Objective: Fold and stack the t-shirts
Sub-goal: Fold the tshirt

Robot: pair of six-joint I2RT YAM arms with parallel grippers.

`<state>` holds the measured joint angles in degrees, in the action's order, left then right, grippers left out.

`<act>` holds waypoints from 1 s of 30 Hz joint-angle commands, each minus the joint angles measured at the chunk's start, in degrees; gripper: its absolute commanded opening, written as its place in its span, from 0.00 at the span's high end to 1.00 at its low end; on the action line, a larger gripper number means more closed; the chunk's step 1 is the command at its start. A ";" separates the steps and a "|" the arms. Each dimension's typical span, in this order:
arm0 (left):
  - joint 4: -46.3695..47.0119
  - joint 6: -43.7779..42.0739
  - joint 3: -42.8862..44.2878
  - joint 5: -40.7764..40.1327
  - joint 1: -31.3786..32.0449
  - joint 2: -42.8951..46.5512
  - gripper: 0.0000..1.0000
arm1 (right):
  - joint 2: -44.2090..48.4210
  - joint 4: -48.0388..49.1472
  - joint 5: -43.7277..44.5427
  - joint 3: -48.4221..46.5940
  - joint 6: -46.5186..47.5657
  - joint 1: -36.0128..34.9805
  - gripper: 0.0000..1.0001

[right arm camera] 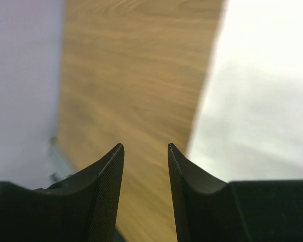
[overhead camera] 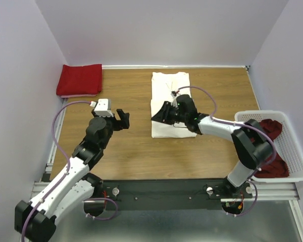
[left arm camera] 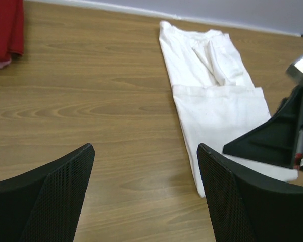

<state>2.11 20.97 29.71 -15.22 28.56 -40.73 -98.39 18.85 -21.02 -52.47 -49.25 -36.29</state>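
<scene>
Arms at a folded cream-white t-shirt, both grippers empty.

Your cream-white t-shirt (overhead camera: pixel 170 85) lies folded into a long strip on the wooden table (overhead camera: pixel 131 151), with a second layer covering its near half. Your right gripper (overhead camera: pixel 156 116) hangs over the shirt's left edge, toward its near end, jaws parted and holding nothing. Your left gripper (overhead camera: pixel 125 120) hovers well to the left of the shirt, jaws spread wide and empty. A bright red t-shirt (overhead camera: pixel 80 79) lies folded far to the shirt's left, at the table's back corner. To the shirt's right, a dark red t-shirt (overhead camera: pixel 270 128) sits crumpled in a white lattice basket (overhead camera: pixel 293 151).
</scene>
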 commanded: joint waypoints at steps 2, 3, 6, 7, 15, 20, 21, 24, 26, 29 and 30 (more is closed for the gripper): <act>-3.85 4.41 4.29 6.33 0.01 -11.96 0.10 | 8.71 -30.78 25.20 -1.06 14.62 2.45 0.51; -4.82 5.56 6.04 6.61 0.53 -14.00 0.11 | 9.96 -36.29 28.54 -1.06 15.41 2.46 0.49; -8.24 7.41 9.47 6.26 3.78 -20.76 0.12 | 14.27 -44.92 41.89 -0.62 18.13 2.81 0.43; -9.13 7.76 10.35 5.74 4.83 -22.36 0.12 | 15.06 -46.35 43.15 -0.18 18.58 3.50 0.41; -15.38 8.65 19.58 6.52 9.85 -38.43 0.16 | 15.96 -48.39 35.62 4.22 21.30 10.01 0.40; -15.99 8.47 22.14 6.61 11.34 -43.64 0.16 | 12.79 -46.98 32.53 4.04 21.74 10.54 0.42; -16.60 8.56 22.66 6.70 11.52 -45.04 0.16 | 12.44 -46.72 32.36 4.21 21.74 10.54 0.42; -17.83 8.30 24.69 7.14 11.70 -47.94 0.17 | 10.50 -45.14 30.25 4.57 22.18 10.63 0.43; -18.10 8.38 25.74 7.57 11.70 -49.26 0.19 | 9.45 -44.52 29.20 4.92 22.36 10.63 0.43; -18.63 8.21 26.62 8.19 11.96 -51.46 0.20 | 7.17 -43.55 28.84 5.71 22.19 10.72 0.43; -18.55 8.21 26.62 8.19 11.96 -51.64 0.20 | 6.90 -43.29 28.84 5.88 22.10 10.80 0.44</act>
<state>-14.63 28.86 55.09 -8.45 40.16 -91.11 -89.54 -25.65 9.69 -48.36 -27.66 -25.85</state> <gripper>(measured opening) 0.806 0.568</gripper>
